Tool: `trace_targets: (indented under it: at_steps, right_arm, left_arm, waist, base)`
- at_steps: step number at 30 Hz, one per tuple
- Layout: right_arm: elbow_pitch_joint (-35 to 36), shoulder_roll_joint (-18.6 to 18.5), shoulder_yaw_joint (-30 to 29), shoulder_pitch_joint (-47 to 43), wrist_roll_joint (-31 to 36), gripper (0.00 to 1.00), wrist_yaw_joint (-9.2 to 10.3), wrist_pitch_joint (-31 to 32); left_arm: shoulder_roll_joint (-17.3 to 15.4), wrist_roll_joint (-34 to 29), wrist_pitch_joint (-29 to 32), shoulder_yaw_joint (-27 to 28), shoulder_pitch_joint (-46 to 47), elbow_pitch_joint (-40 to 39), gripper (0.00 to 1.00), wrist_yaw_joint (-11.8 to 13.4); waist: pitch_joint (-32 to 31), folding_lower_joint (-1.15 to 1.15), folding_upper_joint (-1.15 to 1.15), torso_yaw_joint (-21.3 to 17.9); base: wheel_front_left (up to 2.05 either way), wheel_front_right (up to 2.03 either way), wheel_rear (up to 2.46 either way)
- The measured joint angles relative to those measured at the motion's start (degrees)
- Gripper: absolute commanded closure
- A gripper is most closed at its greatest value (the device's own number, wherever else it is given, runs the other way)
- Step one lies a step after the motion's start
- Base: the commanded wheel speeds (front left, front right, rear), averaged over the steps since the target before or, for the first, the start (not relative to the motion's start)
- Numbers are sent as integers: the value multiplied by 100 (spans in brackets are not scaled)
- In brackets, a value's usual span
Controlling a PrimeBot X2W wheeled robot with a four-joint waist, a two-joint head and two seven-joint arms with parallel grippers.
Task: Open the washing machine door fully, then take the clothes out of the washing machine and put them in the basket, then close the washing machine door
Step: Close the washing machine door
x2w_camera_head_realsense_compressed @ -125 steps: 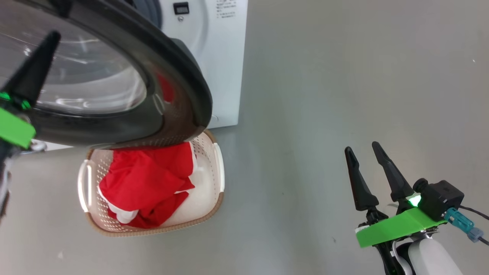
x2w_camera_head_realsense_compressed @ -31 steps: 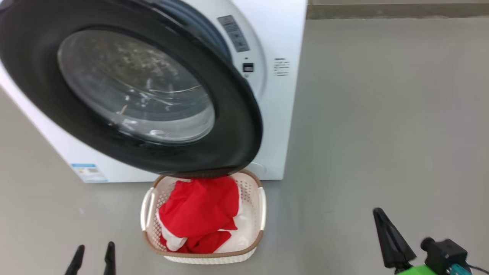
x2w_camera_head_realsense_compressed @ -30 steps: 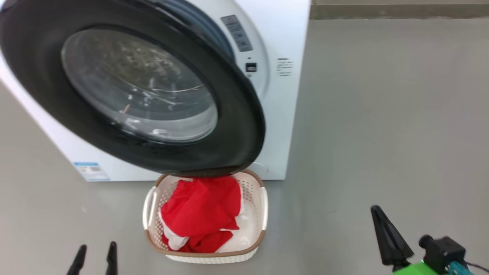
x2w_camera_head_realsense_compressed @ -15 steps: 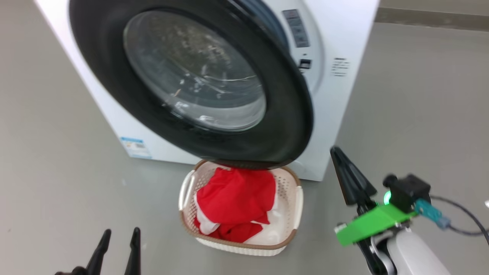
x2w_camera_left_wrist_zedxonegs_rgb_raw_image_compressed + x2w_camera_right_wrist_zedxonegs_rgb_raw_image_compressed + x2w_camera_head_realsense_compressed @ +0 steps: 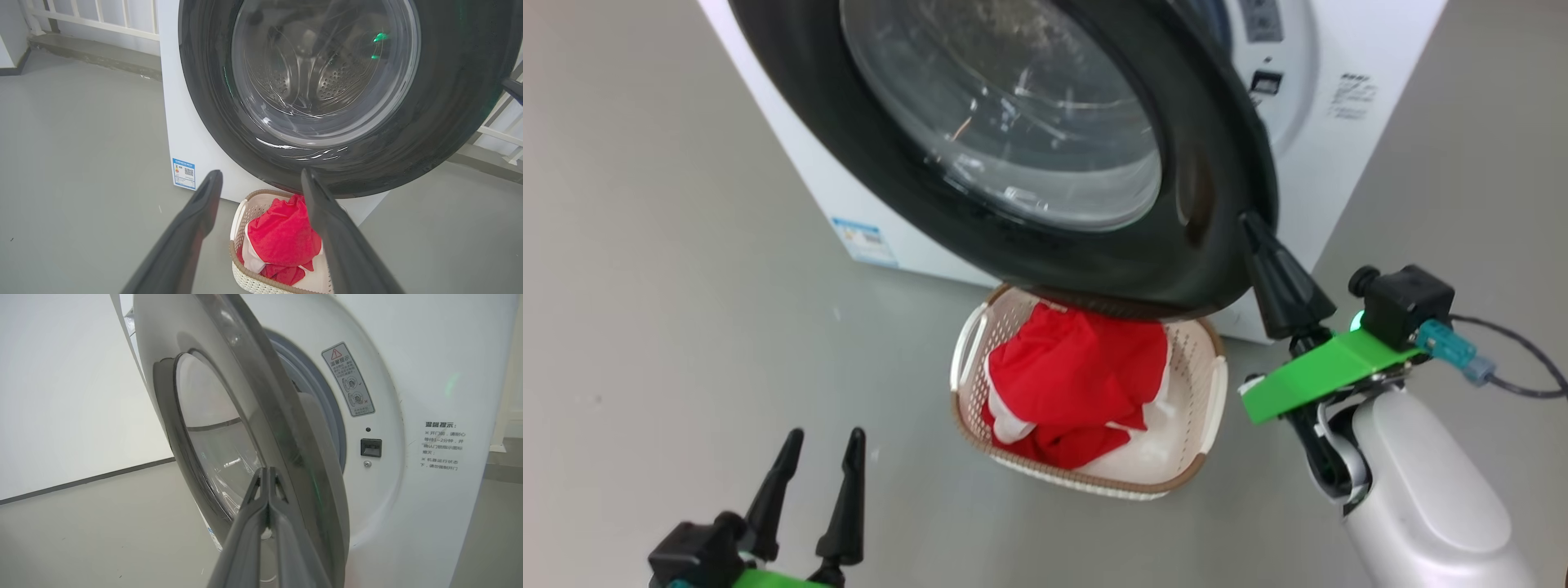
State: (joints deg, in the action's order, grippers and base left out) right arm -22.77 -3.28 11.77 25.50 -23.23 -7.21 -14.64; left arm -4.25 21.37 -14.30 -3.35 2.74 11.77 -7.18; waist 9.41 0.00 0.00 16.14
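The washing machine door [image 5: 1201, 204], with its black rim and glass bowl, stands partly open over the basket [image 5: 1213, 384]. The red and white clothes [image 5: 1078, 376] lie in the basket on the floor before the washing machine [image 5: 1339, 147]. My right gripper [image 5: 1248, 222] is shut, its tip against the door's free edge; in the right wrist view the shut fingers [image 5: 267, 473] meet the door's rim [image 5: 261, 388]. My left gripper [image 5: 823, 441] hangs low and open, left of the basket. In the left wrist view the left gripper [image 5: 261, 175] points at the door [image 5: 441, 102], the basket [image 5: 241, 212] and the clothes [image 5: 282, 241].
Grey floor [image 5: 670, 269] spreads around the machine. A blue label [image 5: 866, 242] sits low on the washer's front. The door latch slot [image 5: 371, 447] and warning stickers are on the front panel. A white railing [image 5: 94, 16] runs behind the machine.
The head camera has turned, shifting the whole picture. My right gripper, now shut, has risen to the door's free edge. The left gripper has come down and opened.
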Motion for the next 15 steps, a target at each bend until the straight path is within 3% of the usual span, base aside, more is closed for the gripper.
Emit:
trace_targets:
  at_steps: [15]
  right_arm:
    - [-99,-10,-378,701,334,100,-11,-1]
  left_arm:
    - [8,152,0,-478,580,-23,0,0]
  waist:
    - [834,0,0,287]
  base:
    - [0,0,0]
